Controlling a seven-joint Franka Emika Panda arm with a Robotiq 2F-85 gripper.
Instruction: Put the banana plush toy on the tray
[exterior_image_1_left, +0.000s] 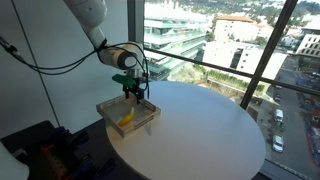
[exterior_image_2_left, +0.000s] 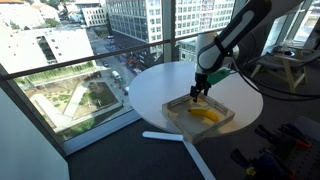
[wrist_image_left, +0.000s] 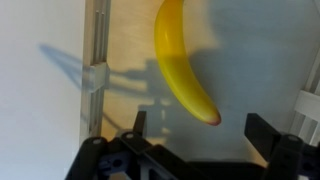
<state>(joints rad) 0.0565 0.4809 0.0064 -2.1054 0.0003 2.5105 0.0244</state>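
1. Gripper (wrist_image_left: 198, 122), one. I counted two dark fingers (wrist_image_left: 262, 130) in the wrist view. They stood spread wide apart, clamped on nothing. I saw no contact with any item. In both exterior views the gripper (exterior_image_1_left: 133, 93) (exterior_image_2_left: 200, 92) hung directly over the tray, pointing down.
2. Banana plush toy, one. Yellow and curved, it lay flat on the tray's base, inside the walls. In the wrist view its darker tip sat near the open space between the fingers. It also showed as a small yellow crescent in both exterior views (exterior_image_1_left: 127, 118) (exterior_image_2_left: 205, 114).
3. Tray (wrist_image_left: 95, 60), one. It was square and shallow, with pale wooden sides. It rested on the table close to the table's edge (exterior_image_1_left: 110, 108) (exterior_image_2_left: 228, 118).
4. Table (exterior_image_1_left: 210, 130), one. It was round and white (exterior_image_2_left: 160, 85).
5. Arm (exterior_image_1_left: 88, 18), one, white.
6. Not fully legible:
   - The top of the wrist view cut off the banana's upper end.
   - That view showed only one tray wall clearly.
   - The height of the fingertips above the banana could not be judged from any view.
   - In the exterior views the fingers were small, and the gripper hid part of the tray's rim.
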